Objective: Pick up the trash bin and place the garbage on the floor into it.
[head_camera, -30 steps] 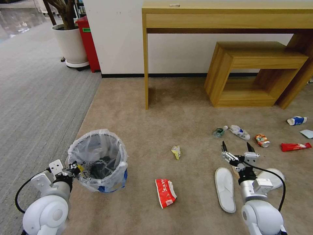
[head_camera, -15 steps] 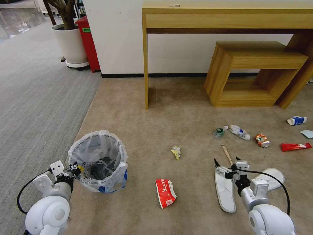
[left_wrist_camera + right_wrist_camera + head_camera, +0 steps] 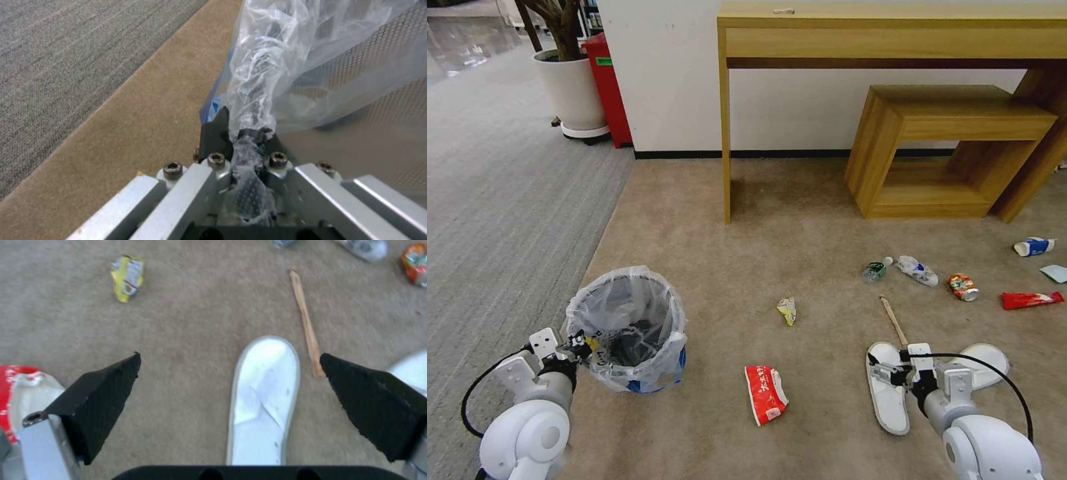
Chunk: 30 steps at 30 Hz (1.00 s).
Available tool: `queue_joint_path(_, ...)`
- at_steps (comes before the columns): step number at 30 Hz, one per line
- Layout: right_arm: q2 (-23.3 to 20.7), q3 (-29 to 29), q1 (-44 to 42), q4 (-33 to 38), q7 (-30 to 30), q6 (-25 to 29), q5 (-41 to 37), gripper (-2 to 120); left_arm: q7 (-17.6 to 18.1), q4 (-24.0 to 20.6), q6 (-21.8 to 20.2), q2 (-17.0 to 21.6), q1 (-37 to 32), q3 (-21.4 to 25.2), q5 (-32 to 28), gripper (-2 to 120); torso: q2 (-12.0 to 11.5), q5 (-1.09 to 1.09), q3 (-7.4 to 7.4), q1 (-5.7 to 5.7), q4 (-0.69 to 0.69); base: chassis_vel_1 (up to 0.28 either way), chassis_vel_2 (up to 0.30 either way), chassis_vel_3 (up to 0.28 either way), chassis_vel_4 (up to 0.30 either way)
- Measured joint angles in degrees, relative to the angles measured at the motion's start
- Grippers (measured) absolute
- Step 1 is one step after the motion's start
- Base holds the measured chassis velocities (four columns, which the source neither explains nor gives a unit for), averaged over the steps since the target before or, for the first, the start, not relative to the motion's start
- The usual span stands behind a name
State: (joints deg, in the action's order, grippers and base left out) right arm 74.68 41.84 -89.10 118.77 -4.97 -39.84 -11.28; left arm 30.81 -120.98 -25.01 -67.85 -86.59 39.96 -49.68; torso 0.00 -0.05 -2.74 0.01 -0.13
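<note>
The trash bin (image 3: 627, 327), lined with a crinkly clear bag, stands on the beige floor (image 3: 727, 253). My left gripper (image 3: 577, 347) is shut on its rim, with bag plastic (image 3: 253, 100) pinched between the fingers. My right gripper (image 3: 890, 370) hangs open over a white slipper (image 3: 887, 397), which lies on the floor well below its fingers (image 3: 262, 396). A wooden stick (image 3: 894, 320) and a second slipper (image 3: 984, 363) lie beside it. More garbage is scattered about: a red-white carton (image 3: 766, 393), a yellow wrapper (image 3: 787, 310), a clear bottle (image 3: 917, 270), a crushed can (image 3: 962, 287), a red wrapper (image 3: 1030, 300) and a blue-white cup (image 3: 1034, 247).
A wooden desk (image 3: 894, 33) and a low wooden bench (image 3: 954, 153) stand against the far wall. A potted plant (image 3: 570, 90) and a red box (image 3: 607, 87) sit at the back left. Grey ribbed carpet (image 3: 507, 200) borders the beige on the left.
My right gripper has drawn back and down to well above the near slipper, uncovering the wooden stick. The left gripper and the bin have stayed put.
</note>
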Motion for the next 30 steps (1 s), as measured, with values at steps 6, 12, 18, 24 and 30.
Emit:
queue_joint_path(6,0.5,-0.4,-0.1,-0.9,1.9,-0.9,-0.8,100,-0.1,0.2,0.1,0.0,0.0,-0.1,0.0,2,0.0,0.0,0.0,0.0,0.0,0.0,0.0,0.0,0.0)
queue_joint_path(12,0.8,-1.1,0.1,-1.9,3.2,-2.3,-1.4,100,-0.1,0.3,0.1,0.2,0.1,-0.1,0.0,2,0.0,0.0,0.0,0.0,0.0,0.0,0.0,0.0,0.0)
queue_joint_path(18,1.4,-2.2,1.2,-4.6,4.0,-2.6,-1.6,100,-0.1,0.4,0.1,0.2,0.3,0.0,0.1,2,0.0,0.01,0.0,0.0,0.0,0.0,0.0,0.0,0.0)
queue_joint_path(24,1.8,-2.7,1.7,-6.5,3.4,-2.6,-1.2,100,-0.1,0.4,-0.1,-0.1,0.4,-0.3,0.2,2,0.0,0.0,0.0,0.0,0.0,0.0,0.0,0.0,0.0)
queue_joint_path(30,2.4,-3.5,2.7,-8.5,3.2,-1.9,-0.6,100,0.0,0.7,-0.1,-0.3,0.5,-0.3,0.5,2,0.0,0.0,0.0,0.0,0.0,0.0,0.0,0.0,0.0)
